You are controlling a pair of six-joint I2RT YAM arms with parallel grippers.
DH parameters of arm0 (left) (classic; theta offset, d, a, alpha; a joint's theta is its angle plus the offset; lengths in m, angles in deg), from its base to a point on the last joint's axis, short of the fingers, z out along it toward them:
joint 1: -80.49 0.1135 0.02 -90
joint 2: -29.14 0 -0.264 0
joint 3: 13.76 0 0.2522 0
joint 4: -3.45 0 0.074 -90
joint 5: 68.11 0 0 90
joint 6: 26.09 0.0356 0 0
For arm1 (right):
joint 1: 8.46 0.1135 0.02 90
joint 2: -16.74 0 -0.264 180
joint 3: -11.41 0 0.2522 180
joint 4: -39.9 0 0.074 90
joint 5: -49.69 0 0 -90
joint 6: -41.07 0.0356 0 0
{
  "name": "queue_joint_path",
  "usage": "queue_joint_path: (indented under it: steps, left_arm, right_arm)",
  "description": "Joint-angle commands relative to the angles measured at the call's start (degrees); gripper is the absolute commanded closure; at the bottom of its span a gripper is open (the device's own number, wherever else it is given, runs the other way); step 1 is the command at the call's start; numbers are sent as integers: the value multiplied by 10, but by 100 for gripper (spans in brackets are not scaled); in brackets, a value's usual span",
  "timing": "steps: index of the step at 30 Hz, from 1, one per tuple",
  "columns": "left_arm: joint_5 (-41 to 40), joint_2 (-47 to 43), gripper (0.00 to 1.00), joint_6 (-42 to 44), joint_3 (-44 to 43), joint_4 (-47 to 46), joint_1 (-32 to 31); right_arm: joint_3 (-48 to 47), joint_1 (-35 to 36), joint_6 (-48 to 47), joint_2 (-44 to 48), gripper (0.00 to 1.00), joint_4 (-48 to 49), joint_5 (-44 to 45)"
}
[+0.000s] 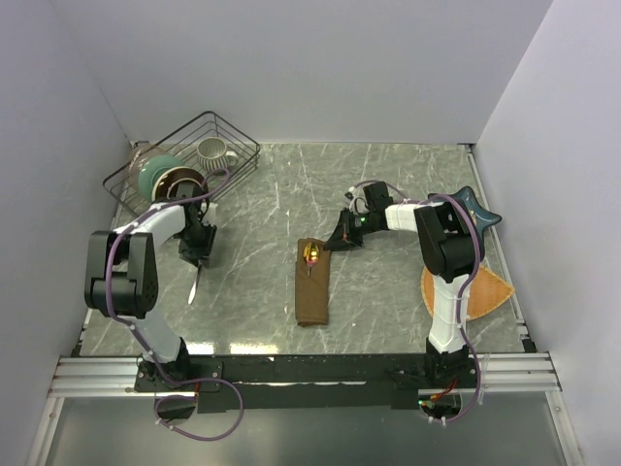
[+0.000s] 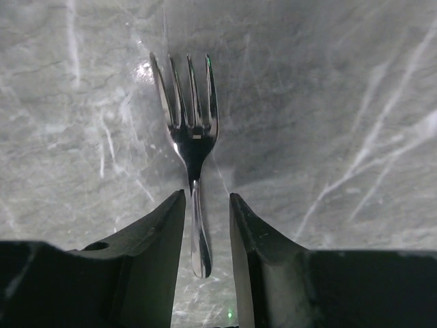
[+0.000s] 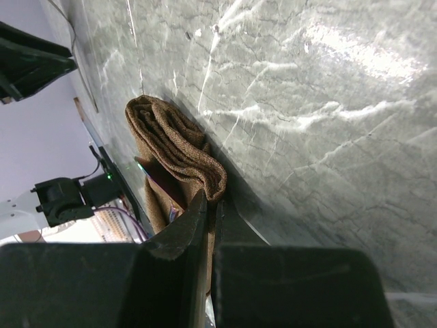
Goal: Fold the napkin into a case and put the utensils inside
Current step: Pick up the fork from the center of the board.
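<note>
Two utensils are in view, well apart. The fork (image 2: pixel 193 137) lies flat on the grey marble table (image 1: pixel 388 175) on the left side, tines pointing away from the left wrist camera. The left gripper (image 2: pixel 206 198) is down over it with its jaws apart, the fork's handle lying in the gap between them. The spoon (image 1: pixel 310 255) shows its gold-orange bowl at the far, open end of the case (image 1: pixel 312 286), a narrow dark-brown cloth pocket lying lengthwise near the table's middle. The right gripper (image 3: pixel 208 201) sits at the far right corner of the case, jaws pressed together with a thin layer of the cloth's edge pinched between them. A black wire basket (image 1: pixel 233 146) stands at the far left.
</note>
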Motion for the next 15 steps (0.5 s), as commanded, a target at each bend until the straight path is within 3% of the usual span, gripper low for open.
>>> queue_joint_path:
  steps: [1, 5, 10, 12, 15]
  left_arm:
    - [-10, 25, 63, 3, -2, -15, 3]
    - [-23, 44, 65, -5, -4, -15, 6]
    - [-2, 42, 94, -17, -31, -1, 3]
    - [26, 32, 99, -58, -75, 8, -3]
    - [9, 20, 99, -143, -151, 5, -49]
  right_arm:
    - [5, -5, -6, 29, 100, -5, 11]
    - [8, -5, -3, 29, 100, -1, 10]
    - [5, -7, -7, 29, 100, -5, 11]
    - [6, -10, -2, 29, 100, -3, 13]
    - [13, -9, 12, 28, 100, 11, 17]
